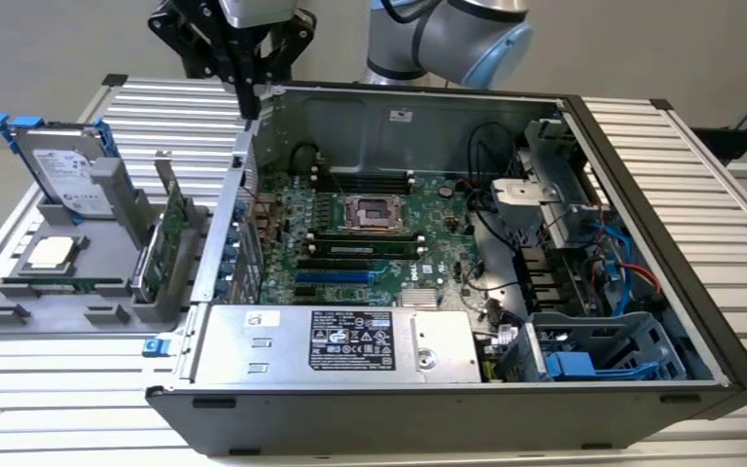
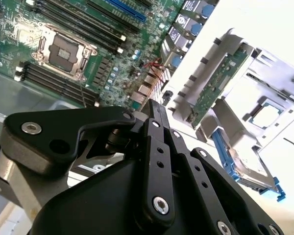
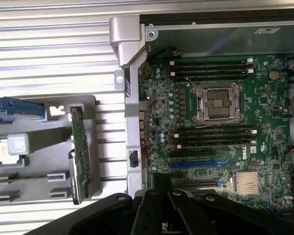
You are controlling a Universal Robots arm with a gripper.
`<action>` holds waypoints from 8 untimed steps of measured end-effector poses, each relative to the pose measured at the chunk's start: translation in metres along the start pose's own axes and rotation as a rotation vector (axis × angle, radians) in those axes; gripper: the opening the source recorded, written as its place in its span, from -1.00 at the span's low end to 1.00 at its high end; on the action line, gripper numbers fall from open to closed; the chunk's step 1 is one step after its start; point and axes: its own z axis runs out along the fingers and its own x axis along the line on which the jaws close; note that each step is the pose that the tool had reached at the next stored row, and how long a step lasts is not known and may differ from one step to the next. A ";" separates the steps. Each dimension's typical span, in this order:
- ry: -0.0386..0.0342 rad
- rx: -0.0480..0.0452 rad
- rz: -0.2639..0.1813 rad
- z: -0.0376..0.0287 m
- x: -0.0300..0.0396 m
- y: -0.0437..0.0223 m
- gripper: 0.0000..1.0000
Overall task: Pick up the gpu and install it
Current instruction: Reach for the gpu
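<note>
The gpu stands on edge in a slot of the grey holder, at the exterior view's left of the open computer case. Its green board also shows in the first wrist view and the second wrist view. My gripper hangs above the case's rear left corner, up and away from the gpu, shut with nothing held. Its black fingers point down toward the case wall in the second wrist view, and they also show in the first wrist view. The motherboard has a free blue slot.
A silver hard drive in a blue frame and a processor chip also sit in the holder. Inside the case are a power supply, cables and a drive cage. The case stands on a slatted metal table.
</note>
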 end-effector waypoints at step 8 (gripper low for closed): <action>0.0000 0.0000 0.000 -0.0002 0.0094 -0.0007 -1.00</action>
